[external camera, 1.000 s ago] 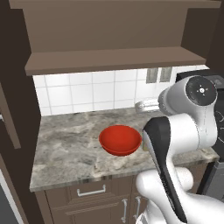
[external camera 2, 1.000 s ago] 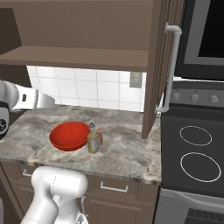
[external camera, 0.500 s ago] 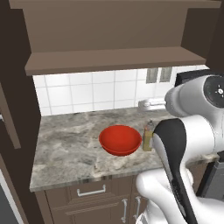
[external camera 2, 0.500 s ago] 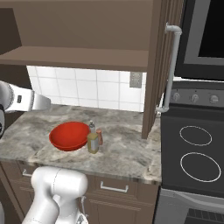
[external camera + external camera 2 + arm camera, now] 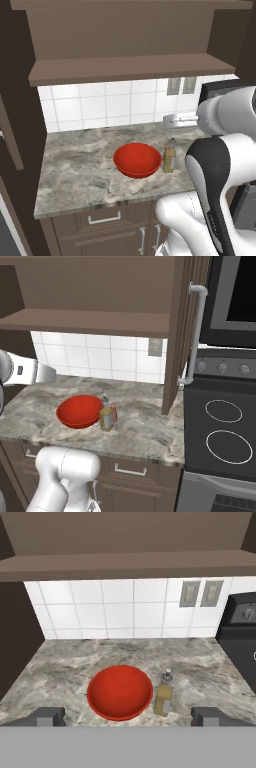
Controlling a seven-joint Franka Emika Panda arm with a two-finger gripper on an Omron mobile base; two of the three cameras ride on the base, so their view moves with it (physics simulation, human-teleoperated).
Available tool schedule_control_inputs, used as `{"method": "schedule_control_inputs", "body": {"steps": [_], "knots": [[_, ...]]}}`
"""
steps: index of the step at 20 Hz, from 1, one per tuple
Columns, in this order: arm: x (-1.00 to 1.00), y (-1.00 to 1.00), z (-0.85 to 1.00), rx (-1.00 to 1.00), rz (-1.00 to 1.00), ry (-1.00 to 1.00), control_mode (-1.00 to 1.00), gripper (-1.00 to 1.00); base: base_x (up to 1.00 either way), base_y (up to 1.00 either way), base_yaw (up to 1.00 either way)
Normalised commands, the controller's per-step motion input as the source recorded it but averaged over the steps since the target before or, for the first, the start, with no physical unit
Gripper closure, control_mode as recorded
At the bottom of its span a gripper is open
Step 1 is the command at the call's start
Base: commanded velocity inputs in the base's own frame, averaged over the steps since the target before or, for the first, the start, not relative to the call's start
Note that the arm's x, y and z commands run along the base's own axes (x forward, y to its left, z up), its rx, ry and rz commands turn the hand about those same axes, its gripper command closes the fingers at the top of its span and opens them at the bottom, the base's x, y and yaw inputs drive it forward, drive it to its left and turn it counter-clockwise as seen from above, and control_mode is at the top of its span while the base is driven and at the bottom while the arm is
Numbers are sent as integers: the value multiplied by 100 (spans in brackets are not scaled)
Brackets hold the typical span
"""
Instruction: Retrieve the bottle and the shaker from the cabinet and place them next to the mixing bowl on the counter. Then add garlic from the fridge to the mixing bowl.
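up above the counter [image 5: 210, 662], fingers [image 5: 50, 716] spread wide and empty, bottle [image 5: 163, 694] just beside red mixing bowl [image 5: 120, 692]

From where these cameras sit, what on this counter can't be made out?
- Shaker: in the right base view the bottle covers part of it.
- Bottle label: too small to read.
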Motion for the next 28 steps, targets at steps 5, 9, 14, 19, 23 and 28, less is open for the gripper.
{"method": "schedule_control_inputs", "body": {"steps": [5,9,14,19,23,28], "knots": [[0,0,0,0,0,0,-100,-100,0,0,0],[0,0,0,0,0,0,100,-100,-6,0,0],[0,0,0,0,0,0,100,-100,-85,2,4],[0,0,0,0,0,0,100,-100,-100,0,0],[0,0,0,0,0,0,100,-100,-100,3,7],[0,0,0,0,0,0,100,-100,-93,1,37]]}}
